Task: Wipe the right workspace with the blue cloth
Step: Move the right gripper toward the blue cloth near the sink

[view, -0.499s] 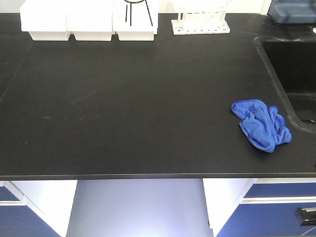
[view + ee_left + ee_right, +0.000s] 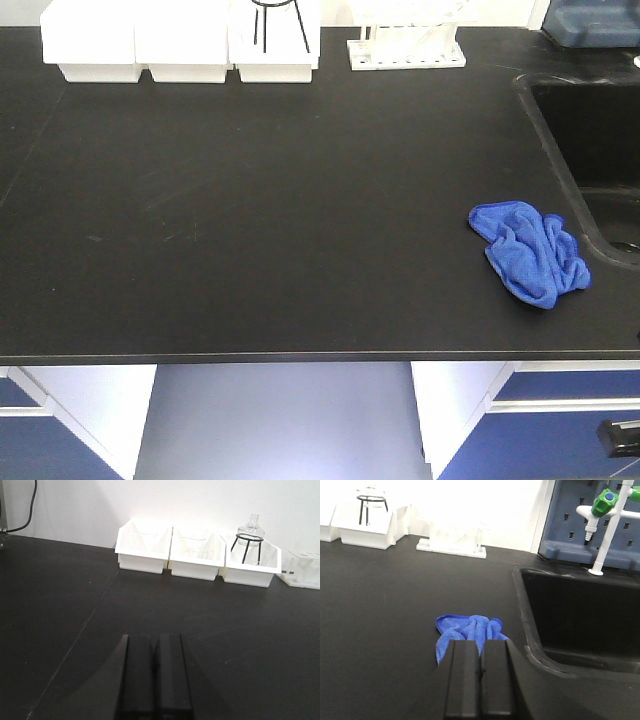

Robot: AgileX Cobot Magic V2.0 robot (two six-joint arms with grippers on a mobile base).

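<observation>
Blue cloth [image 2: 530, 252] lies crumpled on the tabletop [image 2: 250, 220] near its front edge, just beside the sink [image 2: 600, 150]. Its long axis slants back-left to front-right. Right gripper [image 2: 481, 647] is clenched and empty, and hides the cloth's near edge in the wrist view. Left gripper [image 2: 154, 642] is clenched and empty. The sink is cut off at the right.

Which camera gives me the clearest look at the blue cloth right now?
The exterior front-facing view: the whole blue cloth lies crumpled and unobstructed beside the sink. The right wrist view shows it too, but the right pincer hides its near edge. The left wrist view does not show it.
</observation>
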